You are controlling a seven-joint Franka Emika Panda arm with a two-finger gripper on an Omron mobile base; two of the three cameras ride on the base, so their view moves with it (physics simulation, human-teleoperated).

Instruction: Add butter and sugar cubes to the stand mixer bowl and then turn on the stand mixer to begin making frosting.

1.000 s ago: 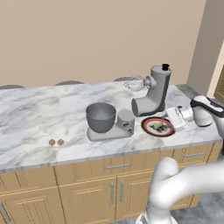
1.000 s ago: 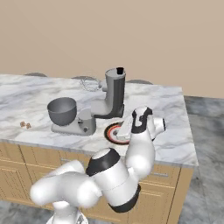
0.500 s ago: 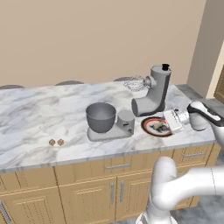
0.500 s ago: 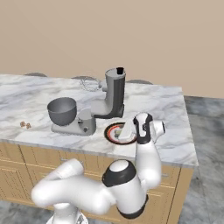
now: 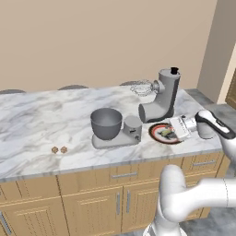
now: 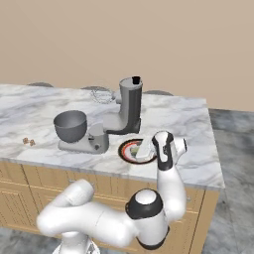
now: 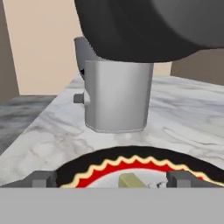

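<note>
The butter (image 7: 133, 180), a small pale yellow block, lies on a red-rimmed plate (image 5: 154, 131). In the hand view it sits between my wide-open fingertips, a little right of centre. My gripper (image 5: 175, 130) hangs low over the plate's right side, pointing left and holding nothing. In the hand view the stand mixer's round grey column (image 7: 116, 96) rises just past the plate, under a large dark mass. The stand mixer (image 5: 132, 128) holds the stand mixer bowl (image 5: 106, 123) on its flat base. Two sugar cubes (image 5: 59, 150) rest near the counter's front edge, far left of the bowl.
The stand mixer's tilted-up grey head with a black cap (image 5: 163, 94) rises right behind the plate. A wire whisk (image 5: 142, 87) sticks out from that head to the left. The marble counter (image 5: 37, 120) ends a short way right of my gripper.
My gripper has swung left and come down from beside the plate to just over its right side. Its jaws have stayed open, and nothing on the counter has moved.
</note>
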